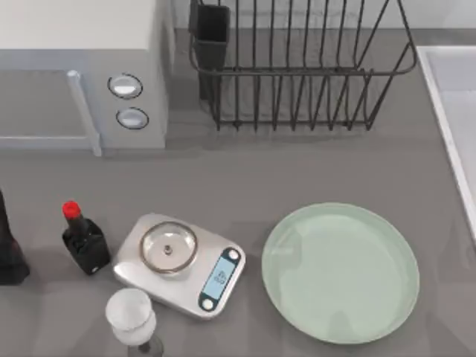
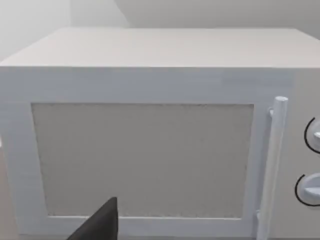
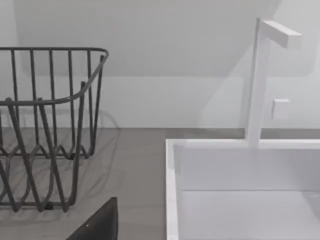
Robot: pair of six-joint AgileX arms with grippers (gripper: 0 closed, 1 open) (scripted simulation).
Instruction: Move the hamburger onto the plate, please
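Note:
The hamburger is out of view. The plate (image 1: 341, 271), large, round and pale mint green with a shallow rim, lies on the grey counter at the front right with nothing on it. A dark bottle, partly cut off, stands at the top view's far left edge, beside the red-capped one. In the left wrist view a dark piece of the left gripper (image 2: 100, 226) points at the shut microwave door (image 2: 142, 160). A dark piece of the right gripper (image 3: 100, 224) hangs above the counter between the rack (image 3: 45, 125) and the sink (image 3: 240, 190).
A white microwave (image 1: 82, 67) fills the back left and a dark wire dish rack (image 1: 297, 67) stands at the back middle. A white sink (image 1: 454, 111) runs along the right edge. A silver scale (image 1: 180, 264), a red-capped dark bottle (image 1: 83, 239) and a clear glass (image 1: 132, 318) crowd the front left.

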